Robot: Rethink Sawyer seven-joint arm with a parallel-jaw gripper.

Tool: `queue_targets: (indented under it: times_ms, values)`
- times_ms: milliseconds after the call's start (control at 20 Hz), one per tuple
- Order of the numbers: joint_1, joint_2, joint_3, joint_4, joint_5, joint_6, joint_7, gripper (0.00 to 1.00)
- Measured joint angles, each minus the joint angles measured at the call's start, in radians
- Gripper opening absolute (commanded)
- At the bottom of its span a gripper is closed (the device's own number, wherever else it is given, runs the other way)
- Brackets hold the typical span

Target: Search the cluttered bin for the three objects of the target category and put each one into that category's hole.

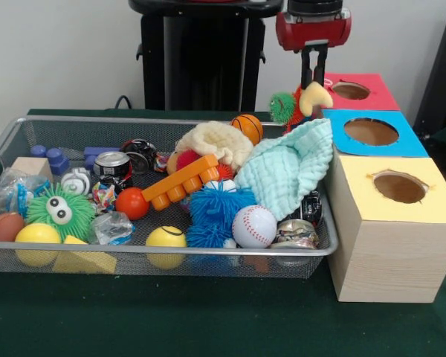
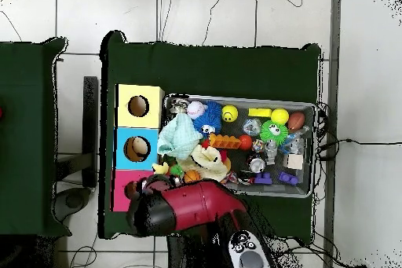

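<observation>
The gripper (image 1: 313, 88) hangs above the bin's far corner next to the boxes, its black fingers clenched on a pale yellow toy (image 1: 316, 97), with a green spiky ball (image 1: 282, 107) touching or hanging from the toy's side; I cannot tell whether that ball is part of the load. The red hole (image 1: 350, 91) lies just beside the gripper, at the far end of the box row, so the toy is near its target but not yet over it.

The main risk, as I judge it, is the drop: the toy looks broad against the hole, and if it is let go off-centre it may catch on the rim or slide onto the blue hole (image 1: 371, 132) next door. The green ball may come along and fall in as well, or drop back into the bin (image 1: 156, 253). The mint cloth (image 1: 286, 167) draped over the bin's edge towards the boxes could snag on a low pass.

On the counter (image 1: 171, 320) no readable writing shows; the cans' labels (image 1: 112, 163) are too small to make out.
</observation>
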Motion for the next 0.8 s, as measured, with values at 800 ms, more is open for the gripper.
queue_targets:
  times_ms: [800]
  values:
    - [0.068,-0.013,0.031,0.052,0.036,-0.001,0.000,0.00]
